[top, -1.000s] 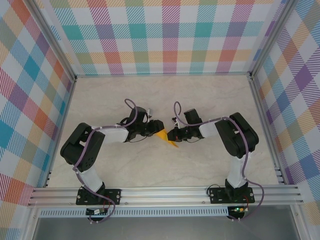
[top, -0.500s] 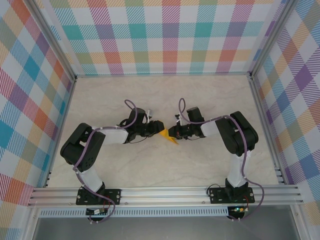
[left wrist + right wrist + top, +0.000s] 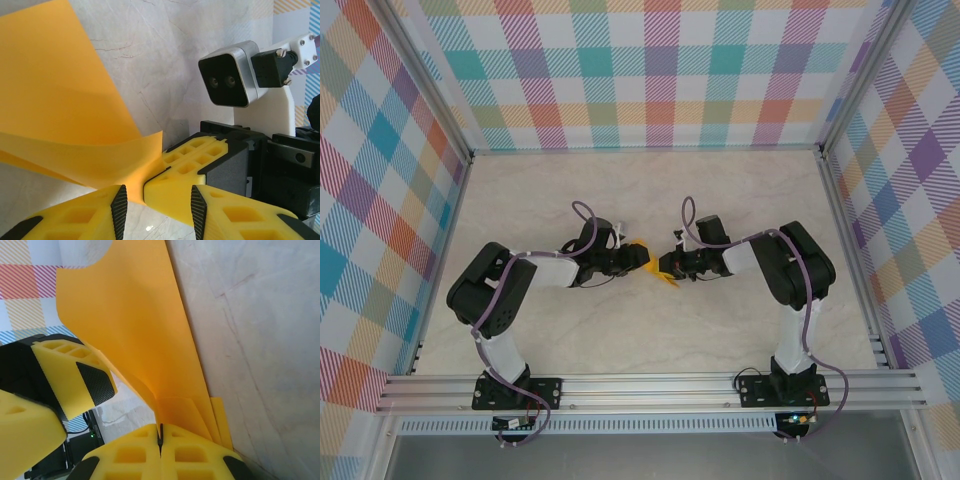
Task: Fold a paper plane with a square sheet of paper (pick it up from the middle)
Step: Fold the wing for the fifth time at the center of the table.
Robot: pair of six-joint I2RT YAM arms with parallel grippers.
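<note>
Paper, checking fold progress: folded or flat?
Folded: the paper shows layered edges at the shut right gripper, curving up off the table.

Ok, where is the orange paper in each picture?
Top external: the orange paper is a small patch in the middle of the picture.
Left wrist: the paper fills the upper left.
Right wrist: the paper rises up the middle.
Shared landmark: the right tool, shut on the paper.

Low in your frame, the left gripper [image 3: 159, 198] stands parted beside the right gripper [image 3: 164, 173], which pinches the orange-yellow paper [image 3: 60, 100] at left.
</note>
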